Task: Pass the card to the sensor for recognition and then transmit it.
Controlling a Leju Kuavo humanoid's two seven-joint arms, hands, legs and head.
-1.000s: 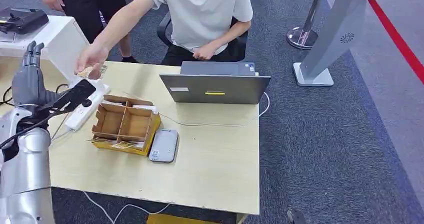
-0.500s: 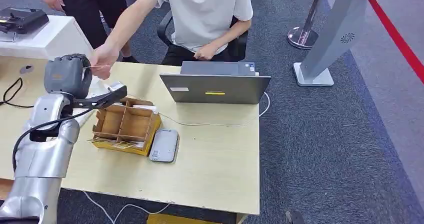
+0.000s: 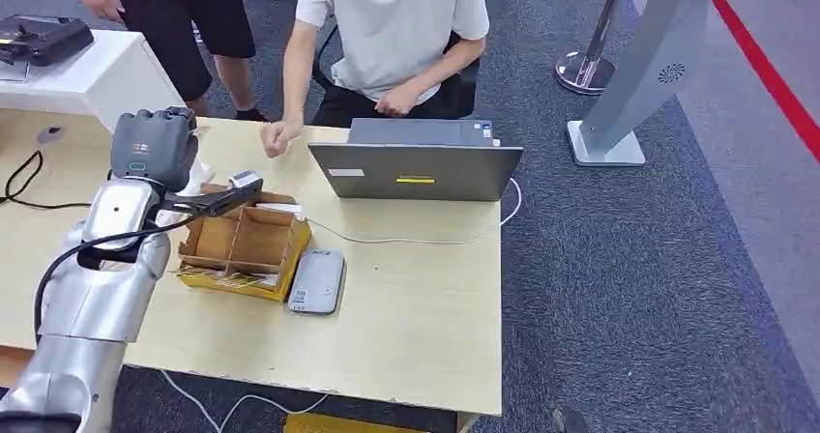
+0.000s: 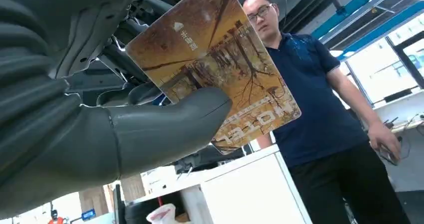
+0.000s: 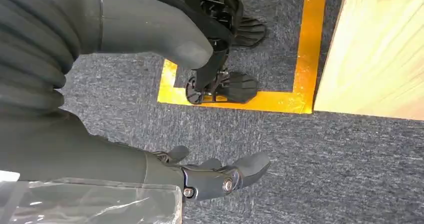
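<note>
My left hand (image 3: 153,146) is raised over the far left of the table (image 3: 416,327), fingers curled. In the left wrist view its thumb (image 4: 165,124) and fingers pinch a brown and orange hotel card (image 4: 215,59), held up in the air. The grey card sensor (image 3: 317,280) lies flat on the table, just right of a cardboard divider box (image 3: 242,245) and nearer to me than the hand. My right hand (image 5: 75,144) hangs beside the table over the carpet, its fingers (image 5: 225,176) apart and holding nothing.
An open grey laptop (image 3: 416,167) stands at the table's far edge with a seated person in a white shirt (image 3: 396,27) behind it; their hand (image 3: 280,135) rests on the table. Another person (image 4: 310,89) stands by a white cabinet (image 3: 97,71).
The person's arm, which reached to my left hand, has drawn back to the table by the laptop. My left hand turned and closed from open, now holds the card, and shifted slightly right.
</note>
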